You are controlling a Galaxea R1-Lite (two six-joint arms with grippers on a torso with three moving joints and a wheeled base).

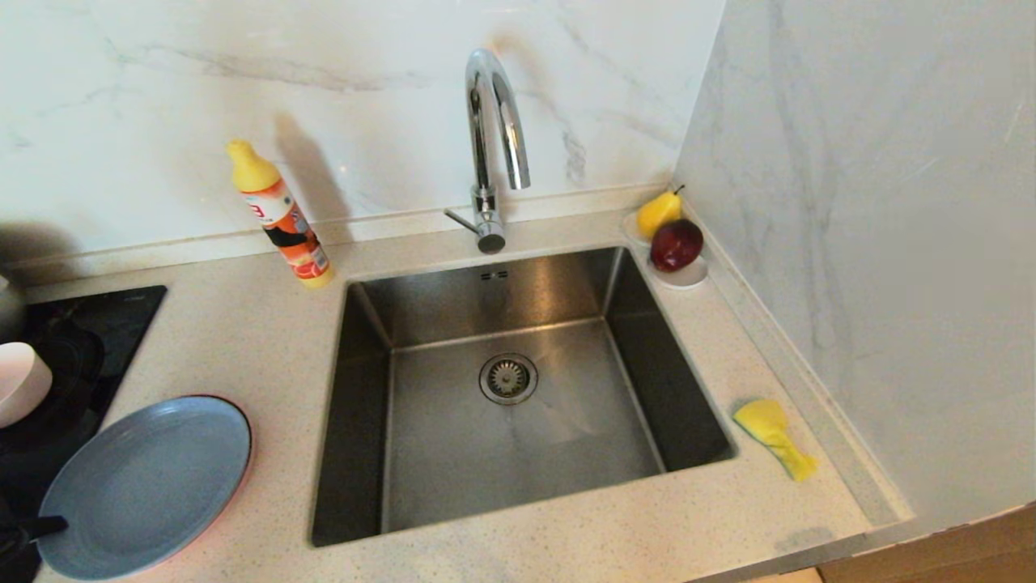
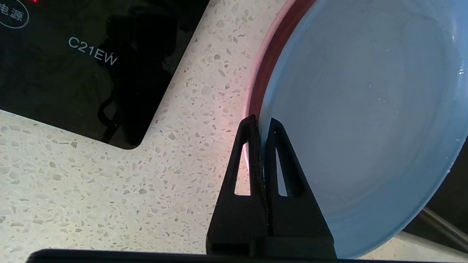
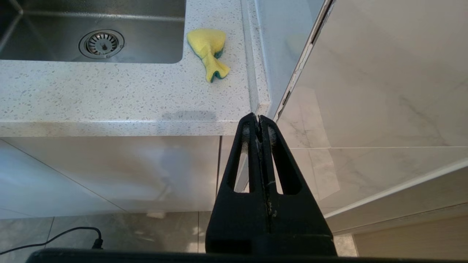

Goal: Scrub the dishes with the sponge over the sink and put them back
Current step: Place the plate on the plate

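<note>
Pinching blue-grey plate (image 2: 365, 120) rim, left hand (image 2: 261, 122).

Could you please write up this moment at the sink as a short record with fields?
left end effector: shut on the rim of the blue-grey plate, left of the sink
pink plate: its rim shows under the blue-grey plate
right end effector: shut, empty, parked above the counter edge
sponge: crumpled on the counter, right of the sink
sink: no dishes in it
pale bowl: at the far left, over the black cooktop
dish soap bottle: upright behind the sink's left corner
</note>
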